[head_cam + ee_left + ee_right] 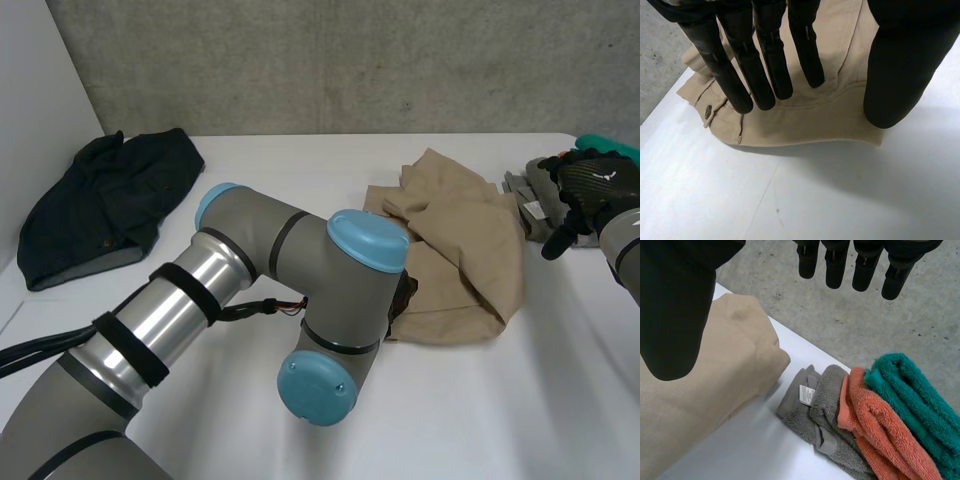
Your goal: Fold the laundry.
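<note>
A crumpled tan garment (460, 240) lies on the white table (480, 410), right of the middle. My left arm (300, 260) bends across the front and reaches to the garment's near left edge. In the left wrist view my left hand (765, 65) is open, its straight fingers (805, 55) resting on or just above the tan garment (805, 125) by its hem, the thumb (900, 75) spread wide beside them. A button (707, 111) sits at the cloth's edge. My right hand (590, 185) hovers open at the table's right side, above the towels.
A dark garment (100, 200) lies heaped at the table's far left. At the right, folded towels lie side by side: grey (832, 405), orange (875, 425) and teal (915, 395). A concrete wall (350, 60) runs behind the table.
</note>
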Controlling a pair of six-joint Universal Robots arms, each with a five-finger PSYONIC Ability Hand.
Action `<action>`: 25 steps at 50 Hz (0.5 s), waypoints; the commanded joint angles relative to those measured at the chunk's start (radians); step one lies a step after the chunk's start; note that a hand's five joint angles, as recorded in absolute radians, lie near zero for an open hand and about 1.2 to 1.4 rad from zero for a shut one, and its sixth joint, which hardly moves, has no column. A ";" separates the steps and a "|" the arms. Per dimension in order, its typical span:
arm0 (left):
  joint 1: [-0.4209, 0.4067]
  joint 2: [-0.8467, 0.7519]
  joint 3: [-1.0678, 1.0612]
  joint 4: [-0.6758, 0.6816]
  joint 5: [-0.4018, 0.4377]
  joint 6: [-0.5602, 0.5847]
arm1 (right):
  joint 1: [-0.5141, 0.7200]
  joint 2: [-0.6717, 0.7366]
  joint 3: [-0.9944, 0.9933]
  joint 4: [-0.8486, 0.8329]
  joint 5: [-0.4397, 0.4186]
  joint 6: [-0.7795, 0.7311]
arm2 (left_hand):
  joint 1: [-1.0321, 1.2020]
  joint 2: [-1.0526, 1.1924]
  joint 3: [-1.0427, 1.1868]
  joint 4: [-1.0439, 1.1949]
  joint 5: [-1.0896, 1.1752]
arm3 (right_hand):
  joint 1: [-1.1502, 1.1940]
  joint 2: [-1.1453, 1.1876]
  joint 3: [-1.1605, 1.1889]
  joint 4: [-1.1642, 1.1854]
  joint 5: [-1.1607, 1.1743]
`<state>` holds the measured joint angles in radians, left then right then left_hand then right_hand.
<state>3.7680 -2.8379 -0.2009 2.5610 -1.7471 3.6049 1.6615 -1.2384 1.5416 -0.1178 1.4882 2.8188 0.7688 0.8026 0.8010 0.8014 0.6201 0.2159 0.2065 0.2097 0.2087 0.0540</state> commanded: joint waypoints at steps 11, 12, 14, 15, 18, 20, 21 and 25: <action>0.074 0.110 -0.057 0.039 -0.195 -0.005 | -0.009 -0.016 0.003 -0.005 0.000 -0.002 | 0.627 0.594 0.595 0.595 0.602 | -0.041 -0.032 -0.035 -0.034 -0.054; 0.114 0.177 -0.102 0.057 -0.203 -0.024 | -0.009 -0.018 0.003 -0.005 0.000 0.001 | 0.627 0.594 0.595 0.595 0.602 | -0.041 -0.032 -0.035 -0.034 -0.054; 0.168 0.248 -0.146 0.106 -0.195 -0.037 | -0.009 -0.022 0.003 -0.005 0.000 0.002 | 0.627 0.594 0.595 0.595 0.602 | -0.041 -0.032 -0.035 -0.034 -0.054; 0.195 0.282 -0.167 0.140 -0.187 -0.041 | -0.009 -0.024 0.003 -0.005 -0.002 0.001 | 0.627 0.594 0.595 0.595 0.602 | -0.041 -0.032 -0.035 -0.034 -0.054; 0.298 0.409 -0.248 0.301 -0.137 -0.037 | -0.006 -0.026 0.003 -0.005 -0.008 0.001 | 0.627 0.594 0.595 0.595 0.602 | -0.041 -0.032 -0.035 -0.034 -0.054; 0.358 0.484 -0.287 0.428 -0.072 -0.029 | -0.005 -0.027 0.003 -0.005 -0.013 0.001 | 0.627 0.594 0.595 0.595 0.602 | -0.041 -0.032 -0.035 -0.034 -0.054; 0.375 0.504 -0.293 0.473 -0.045 -0.032 | -0.003 -0.027 0.003 -0.005 -0.013 0.001 | 0.627 0.594 0.595 0.595 0.602 | -0.041 -0.032 -0.035 -0.034 -0.054; 0.414 0.548 -0.243 0.646 0.064 -0.040 | 0.006 -0.024 0.003 -0.005 -0.013 -0.001 | 0.627 0.594 0.595 0.595 0.602 | -0.041 -0.032 -0.035 -0.034 -0.054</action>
<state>4.1153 -2.3657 -0.4730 2.9772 -1.8234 3.5677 1.6575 -1.2651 1.5447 -0.1228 1.4776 2.8196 1.1215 1.1953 1.1889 1.1977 0.9867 0.2159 0.2065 0.2097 0.2087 0.0540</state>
